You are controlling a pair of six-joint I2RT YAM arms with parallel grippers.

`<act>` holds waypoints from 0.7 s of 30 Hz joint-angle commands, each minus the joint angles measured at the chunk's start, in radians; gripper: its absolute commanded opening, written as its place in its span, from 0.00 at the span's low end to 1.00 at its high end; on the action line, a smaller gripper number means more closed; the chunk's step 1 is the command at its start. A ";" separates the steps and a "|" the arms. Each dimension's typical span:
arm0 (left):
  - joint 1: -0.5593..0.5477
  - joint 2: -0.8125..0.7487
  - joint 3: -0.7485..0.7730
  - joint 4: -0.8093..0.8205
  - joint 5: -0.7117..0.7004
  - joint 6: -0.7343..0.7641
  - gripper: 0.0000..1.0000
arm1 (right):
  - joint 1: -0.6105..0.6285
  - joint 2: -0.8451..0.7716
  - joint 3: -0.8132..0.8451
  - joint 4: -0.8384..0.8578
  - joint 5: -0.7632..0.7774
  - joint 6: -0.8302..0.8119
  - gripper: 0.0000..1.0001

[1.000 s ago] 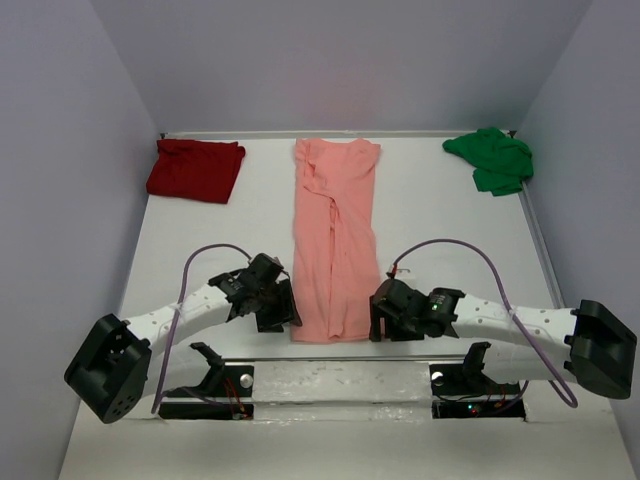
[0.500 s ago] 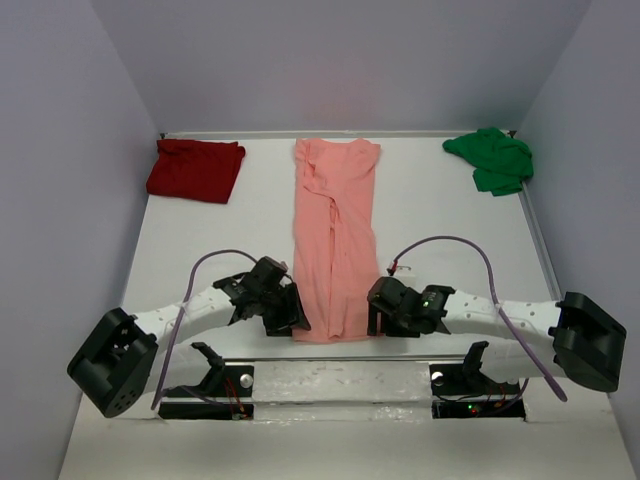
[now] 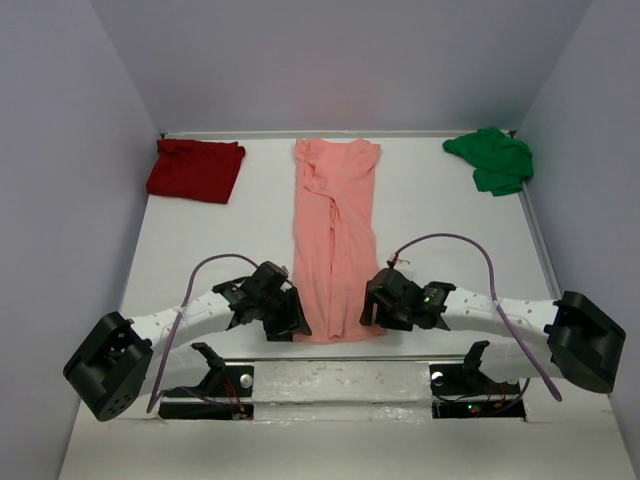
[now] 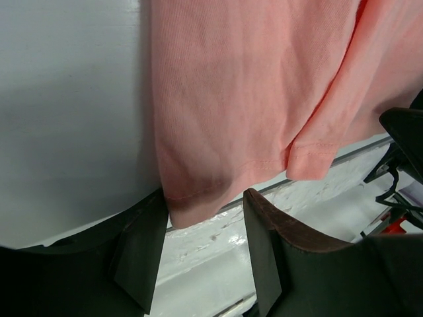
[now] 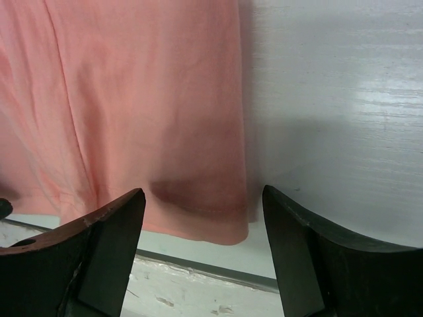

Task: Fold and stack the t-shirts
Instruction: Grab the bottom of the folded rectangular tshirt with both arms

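Observation:
A salmon-pink t-shirt (image 3: 335, 240), folded into a long strip, lies down the middle of the table. My left gripper (image 3: 291, 318) is open at its near left corner. In the left wrist view that hem corner (image 4: 193, 206) sits between the fingers of the left gripper (image 4: 202, 206), and nothing is pinched. My right gripper (image 3: 371, 311) is open at the near right corner. The right wrist view shows that corner (image 5: 218, 221) in the wide gap of the right gripper (image 5: 201, 198). A folded dark red t-shirt (image 3: 195, 170) lies back left. A crumpled green t-shirt (image 3: 491, 160) lies back right.
The table's near edge (image 3: 340, 372) runs just in front of the pink shirt's hem, with both arm bases (image 3: 225, 385) below it. Purple cables (image 3: 450, 245) loop over each forearm. Grey walls (image 3: 80, 200) close in the table on the left, right and back.
Both grippers have slid inward over the last second, each closing in on its near corner of the pink shirt. Their openings look unchanged, and the shirts have not moved.

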 commanded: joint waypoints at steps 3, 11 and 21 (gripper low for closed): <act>-0.013 -0.010 -0.018 -0.032 -0.006 -0.007 0.61 | -0.005 0.026 -0.055 0.036 -0.034 0.020 0.76; -0.015 0.015 -0.017 0.003 0.023 -0.010 0.56 | 0.018 0.026 -0.020 -0.036 -0.019 0.061 0.70; -0.018 0.048 -0.003 0.028 0.041 0.008 0.52 | 0.073 0.034 0.027 -0.103 0.036 0.132 0.70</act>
